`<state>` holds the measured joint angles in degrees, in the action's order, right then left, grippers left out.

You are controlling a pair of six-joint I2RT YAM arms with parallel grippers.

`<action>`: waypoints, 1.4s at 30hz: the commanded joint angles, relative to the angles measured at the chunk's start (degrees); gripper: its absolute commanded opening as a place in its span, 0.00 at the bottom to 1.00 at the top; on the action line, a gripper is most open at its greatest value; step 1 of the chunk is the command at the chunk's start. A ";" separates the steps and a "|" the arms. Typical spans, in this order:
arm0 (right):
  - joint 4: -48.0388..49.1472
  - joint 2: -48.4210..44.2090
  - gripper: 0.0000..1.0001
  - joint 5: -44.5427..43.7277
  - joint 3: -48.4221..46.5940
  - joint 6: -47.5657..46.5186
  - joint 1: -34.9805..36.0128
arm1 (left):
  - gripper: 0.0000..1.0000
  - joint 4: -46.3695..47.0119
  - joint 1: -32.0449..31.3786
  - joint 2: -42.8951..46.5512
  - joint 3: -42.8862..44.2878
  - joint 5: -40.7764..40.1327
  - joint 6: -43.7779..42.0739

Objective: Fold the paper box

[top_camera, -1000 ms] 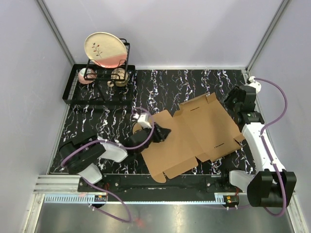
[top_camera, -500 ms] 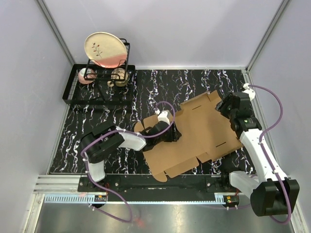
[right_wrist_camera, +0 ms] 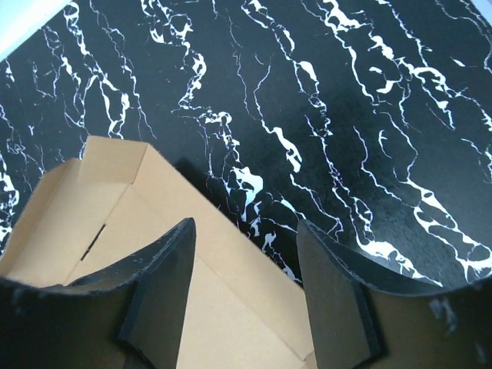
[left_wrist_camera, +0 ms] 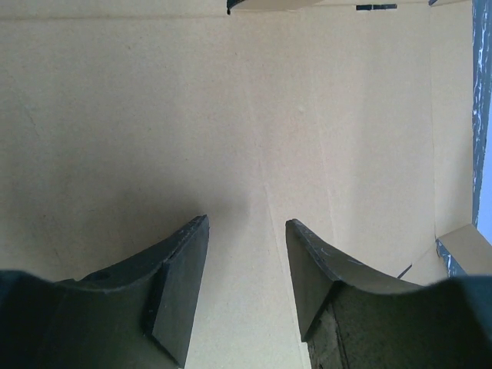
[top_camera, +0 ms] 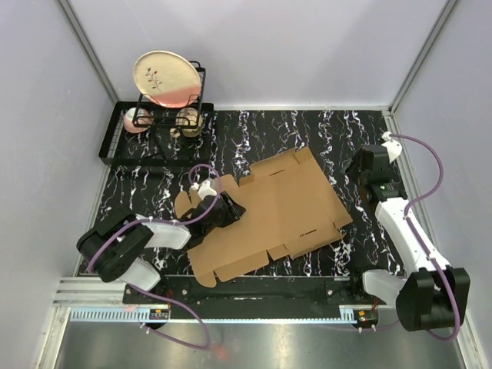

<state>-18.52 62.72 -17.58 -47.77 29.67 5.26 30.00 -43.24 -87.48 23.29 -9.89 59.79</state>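
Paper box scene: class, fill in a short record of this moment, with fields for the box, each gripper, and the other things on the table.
Paper box: unfolded brown sheet with flaps, lying on the black marbled table
Left gripper: open, over the sheet's left part, nothing between its fingers
Right gripper: open, at the sheet's right edge, partly over bare table
Other things: dish rack holding a plate, in the far left corner
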 commanded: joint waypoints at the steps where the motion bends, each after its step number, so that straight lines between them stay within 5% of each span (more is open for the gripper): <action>1: 8.50 4.42 0.64 1.92 -0.91 -4.88 0.46 | 0.53 -18.13 0.18 0.55 -4.75 -3.12 -3.97; 10: 13.60 19.71 0.72 28.19 -5.41 -10.42 -1.73 | 0.53 -15.68 0.18 -1.55 -4.83 -1.10 -5.21; 14: 23.60 22.35 0.72 38.72 -1.45 -8.84 -6.73 | 0.53 -13.75 0.18 -1.82 -6.06 0.04 -5.39; 30: 16.16 35.80 0.65 45.35 -6.28 -14.03 -7.45 | 0.53 -10.14 0.18 -2.60 -7.12 2.51 -6.62; 42: 13.69 36.87 0.39 46.33 -7.43 -14.73 -7.10 | 0.53 -9.34 0.18 -3.48 -6.24 2.77 -6.88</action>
<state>-3.73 100.90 28.05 -53.82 15.86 -2.26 35.75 -43.05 -86.87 19.70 -8.99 55.35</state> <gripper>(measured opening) 0.416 0.525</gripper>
